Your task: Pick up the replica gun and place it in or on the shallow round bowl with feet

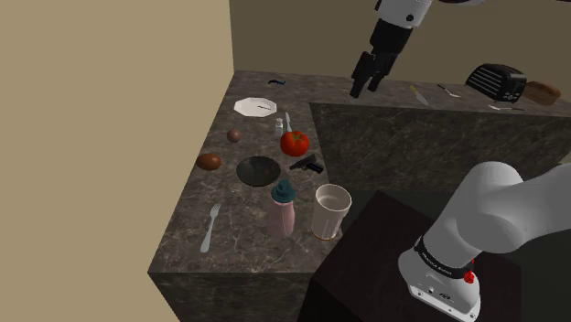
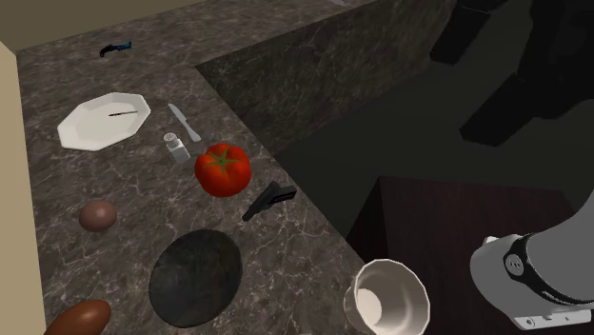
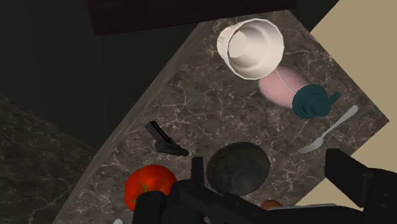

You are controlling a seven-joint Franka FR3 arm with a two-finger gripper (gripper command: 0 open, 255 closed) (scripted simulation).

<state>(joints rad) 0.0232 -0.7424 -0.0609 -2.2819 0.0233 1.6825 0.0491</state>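
White arm [image 1: 499,212] high & far out, wrist [image 1: 392,35] downward, black end effector [image 1: 366,84] near-vertical w/ fingers [image 3: 347,173] well apart.

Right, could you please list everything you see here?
replica gun: one, black, counter edge by tomato
bowl: one, dark, beside gun
tomato: one, red, beside gun
shaker and knife: one each, pale, between tomato and plate
plate: one, white, far end
cup: one, white, near edge
bottle: one, pink with teal cap, beside cup
fork: one, grey, near corner
brown ovals: two, near the bowl
toaster: one, black, back counter
arm: one, white
fingers: two, black, open, above back counter
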